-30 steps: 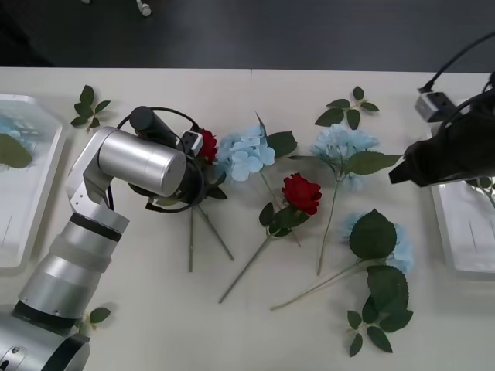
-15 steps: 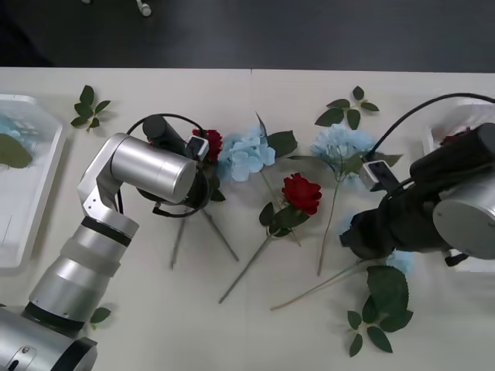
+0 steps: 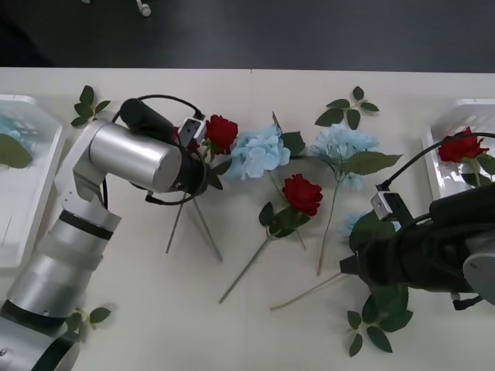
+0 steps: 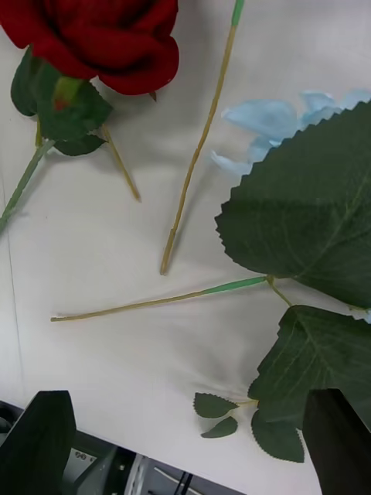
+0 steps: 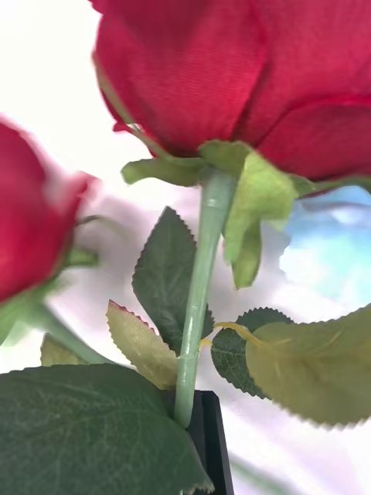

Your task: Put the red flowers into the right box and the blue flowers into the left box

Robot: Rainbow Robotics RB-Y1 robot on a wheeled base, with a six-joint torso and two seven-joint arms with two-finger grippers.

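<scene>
Between left gripper [image 3: 203,147] fingers: red rose [image 3: 221,131].

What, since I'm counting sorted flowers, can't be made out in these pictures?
Left box: cut off by the front view's left edge, so its contents can't be counted.
Right box: partly hidden by the right arm and the edge, front view.
Left gripper: holds a rose stem; a leaf covers its fingers, left wrist view.
Blue flower by the right arm: mostly hidden under it, front view.
</scene>
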